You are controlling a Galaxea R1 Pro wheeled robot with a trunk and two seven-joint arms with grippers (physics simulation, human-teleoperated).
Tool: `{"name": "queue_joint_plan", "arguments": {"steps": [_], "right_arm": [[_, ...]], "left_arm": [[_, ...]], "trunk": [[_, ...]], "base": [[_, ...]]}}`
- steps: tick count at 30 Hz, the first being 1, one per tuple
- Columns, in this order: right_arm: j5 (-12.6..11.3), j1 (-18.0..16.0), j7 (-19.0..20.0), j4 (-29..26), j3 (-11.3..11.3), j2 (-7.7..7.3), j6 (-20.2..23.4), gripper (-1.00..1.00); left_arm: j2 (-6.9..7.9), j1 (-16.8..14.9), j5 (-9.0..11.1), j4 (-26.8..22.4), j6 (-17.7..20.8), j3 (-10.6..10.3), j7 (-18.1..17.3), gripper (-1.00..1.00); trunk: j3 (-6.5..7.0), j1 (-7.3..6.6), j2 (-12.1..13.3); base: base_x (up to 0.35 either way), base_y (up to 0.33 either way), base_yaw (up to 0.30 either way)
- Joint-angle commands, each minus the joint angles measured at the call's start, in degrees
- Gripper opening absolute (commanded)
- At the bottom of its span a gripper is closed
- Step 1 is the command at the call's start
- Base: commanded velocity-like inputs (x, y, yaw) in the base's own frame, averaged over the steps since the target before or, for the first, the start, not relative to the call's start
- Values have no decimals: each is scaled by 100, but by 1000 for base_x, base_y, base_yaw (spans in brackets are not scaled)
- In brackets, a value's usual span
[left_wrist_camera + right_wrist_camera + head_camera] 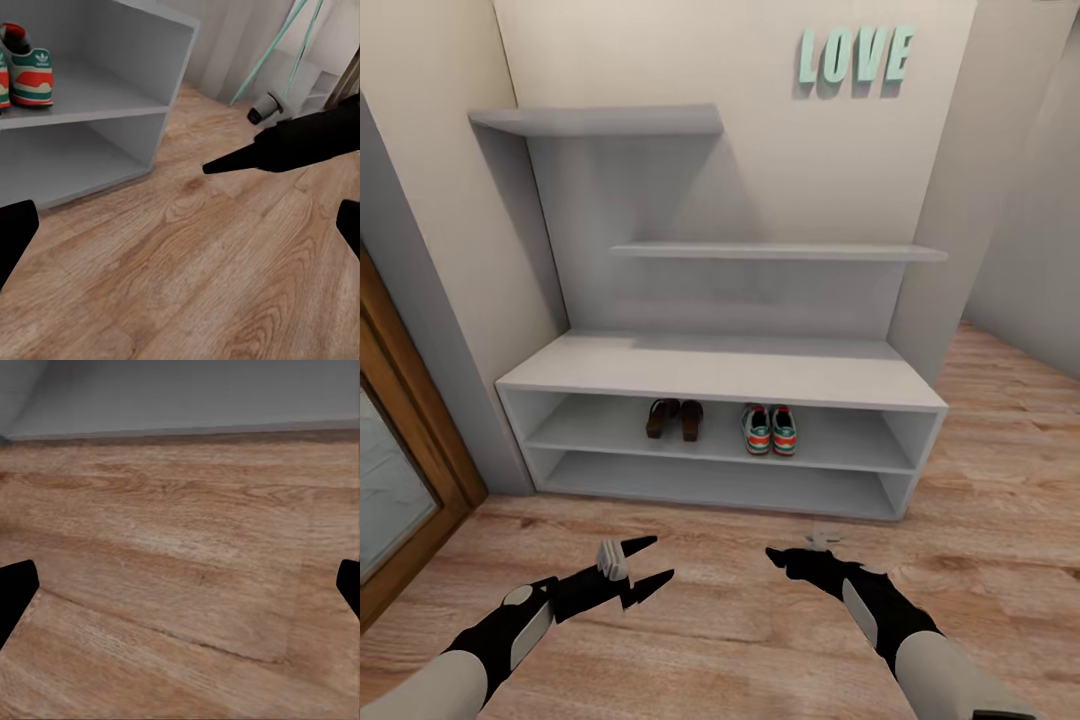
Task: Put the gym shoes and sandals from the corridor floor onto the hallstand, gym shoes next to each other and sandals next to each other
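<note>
Teal block letters "LOVE" are read on the cream wall above the hallstand. In the left wrist view a dark trefoil logo w/ small wording, too blurred to spell out for sure, is seen on the green heel tab of one gym shoe; the other shoe is cut off by the picture edge. Both gym shoes are seen side by side, touching, on the hallstand's upper open compartment, right of centre, heels outward. The two sandals are set together on the same shelf, left of centre, near the sneakers but apart; strap detail too small to make out. Lower compartment is partly hidden by the shelf edge. Left gripper is held over the corridor floor w/ fingers spread wide, nothing between them. Right gripper is pointed toward the left one; in the right wrist view its fingertips are seen at opposite picture edges, so spread wide, nothing held. A wooden frame at far left is cut off
</note>
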Motion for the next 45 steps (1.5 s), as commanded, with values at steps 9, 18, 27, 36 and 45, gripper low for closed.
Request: {"name": "queue_joint_plan", "arguments": {"steps": [9, 18, 27, 36, 45], "right_arm": [[-1338, -1, 876, 689, -52, 4, 84, 100], [-1808, -1, 945, 1070, -38, 16, 59, 100], [-1823, -1, 926, 2051, -47, -31, 48, 100], [-1822, 6, 922, 2113, -42, -61, 48, 100], [-1822, 7, 922, 2115, -42, -49, 48, 100]], "left_arm": [[-3, -5, 50, 3, -29, -32, 0, 100], [0, -5, 50, 3, -29, -27, 0, 100], [2, -5, 53, 3, -29, -25, 0, 100], [3, -5, 53, 3, -29, -24, 0, 100], [0, -5, 55, 3, -29, -27, 0, 100]], "trunk": [[157, -199, 360], [318, -397, 721], [480, -595, 1082], [552, -683, 1242], [552, -683, 1242]], "base": [[0, 0, 0], [0, 0, 0], [0, 0, 0], [0, 0, 0], [0, 0, 0]]}}
